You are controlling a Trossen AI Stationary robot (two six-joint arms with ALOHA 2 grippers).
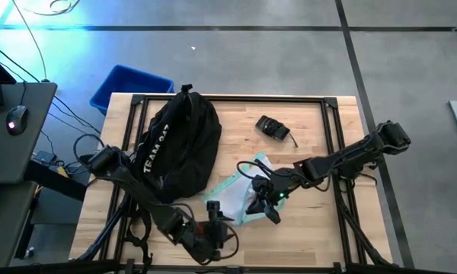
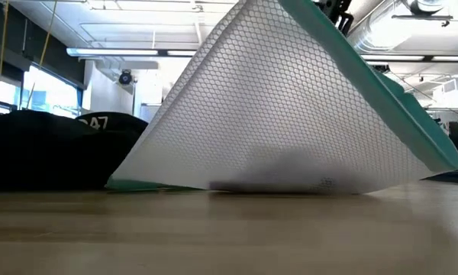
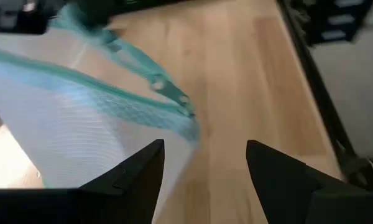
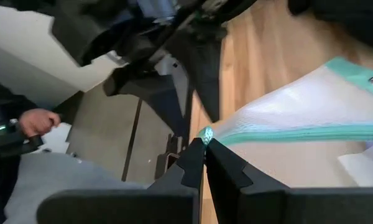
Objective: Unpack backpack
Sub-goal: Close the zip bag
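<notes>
White mesh with a teal border makes the pouch (image 1: 240, 194) that lies on the wooden bench (image 1: 312, 236), just right of the black backpack (image 1: 179, 144). The right end effector (image 4: 204, 144) is clenched on the pouch's teal edge and holds that side lifted. The left end effector (image 3: 205, 165) stands released, its fingers spread beside the pouch's corner. A small black object (image 1: 273, 128) lies apart.

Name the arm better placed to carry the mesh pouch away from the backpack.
Right, probably. Its claw is shut on the mesh pouch's teal edge, one side lifted. The left claw stands open beside it, holding nothing.
</notes>
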